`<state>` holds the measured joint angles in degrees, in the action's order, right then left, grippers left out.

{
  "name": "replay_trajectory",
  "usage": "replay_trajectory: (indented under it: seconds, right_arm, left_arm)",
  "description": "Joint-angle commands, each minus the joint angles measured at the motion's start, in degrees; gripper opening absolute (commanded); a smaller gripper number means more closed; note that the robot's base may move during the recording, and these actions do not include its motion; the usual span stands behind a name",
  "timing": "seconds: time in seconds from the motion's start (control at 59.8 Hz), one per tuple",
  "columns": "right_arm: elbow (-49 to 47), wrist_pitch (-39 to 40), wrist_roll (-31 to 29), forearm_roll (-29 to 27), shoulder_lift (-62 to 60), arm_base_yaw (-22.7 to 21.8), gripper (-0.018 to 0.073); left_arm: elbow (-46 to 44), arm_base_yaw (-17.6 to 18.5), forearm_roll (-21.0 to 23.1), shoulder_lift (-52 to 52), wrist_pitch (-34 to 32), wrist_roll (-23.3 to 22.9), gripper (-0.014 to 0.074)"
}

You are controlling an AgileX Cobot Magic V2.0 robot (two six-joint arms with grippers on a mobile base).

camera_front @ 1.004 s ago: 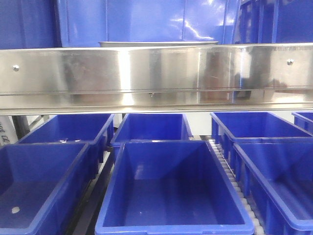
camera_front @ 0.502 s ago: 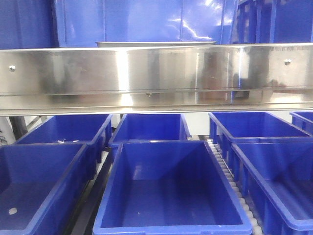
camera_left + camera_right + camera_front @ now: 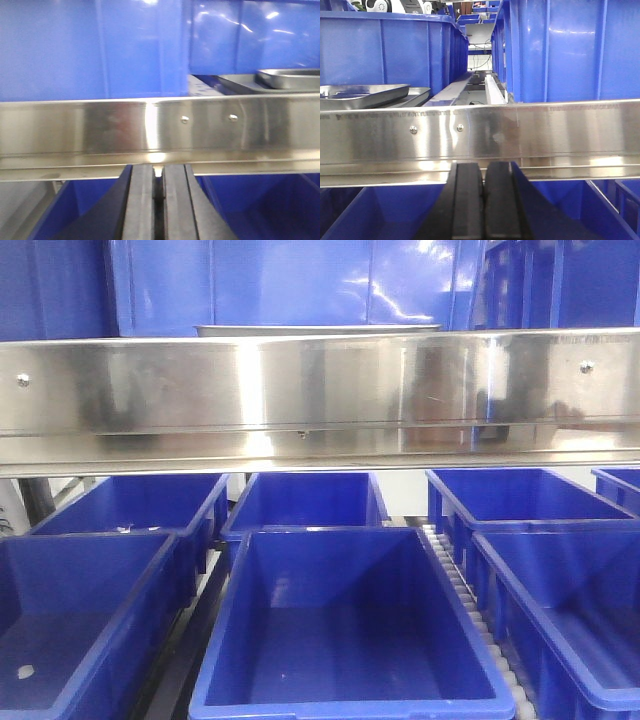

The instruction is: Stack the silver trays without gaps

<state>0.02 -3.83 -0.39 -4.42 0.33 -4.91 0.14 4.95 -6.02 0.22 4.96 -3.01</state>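
Steel trays [image 3: 362, 95]: sitting on the shelf behind the rail's top edge, one lying in another, seen in both wrist views.
Rail [image 3: 320, 400]: running across every view.
Left claw [image 3: 158, 205]: fingers pressed together below the rail, gripping nothing.
Right claw [image 3: 484, 205]: fingers also pressed together, empty.
Blue bins [image 3: 340, 630]: sitting open below.

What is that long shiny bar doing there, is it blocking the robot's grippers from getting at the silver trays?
Yes. The steel rail runs across in front of both the right gripper and the left gripper, whose fingers are closed and sit below it. The silver trays lie behind and above the rail, so the grippers would probably have to rise over it.
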Motion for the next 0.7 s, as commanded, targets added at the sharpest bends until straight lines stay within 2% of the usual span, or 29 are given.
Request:
replay_trajectory:
  seconds: [0.0, 0.686]
  right_arm:
    - [-0.02, 1.25, -0.18, -0.05, -0.33, -0.36, -0.0081]
    - [-0.02, 1.25, -0.18, -0.05, -0.33, -0.36, -0.0081]
  left_arm:
    - [-0.14, -0.87, 0.8, -0.22, -1.28, -0.31, -0.0006]
    - [-0.14, -1.33, 0.8, -0.22, -1.28, -0.31, -0.0006]
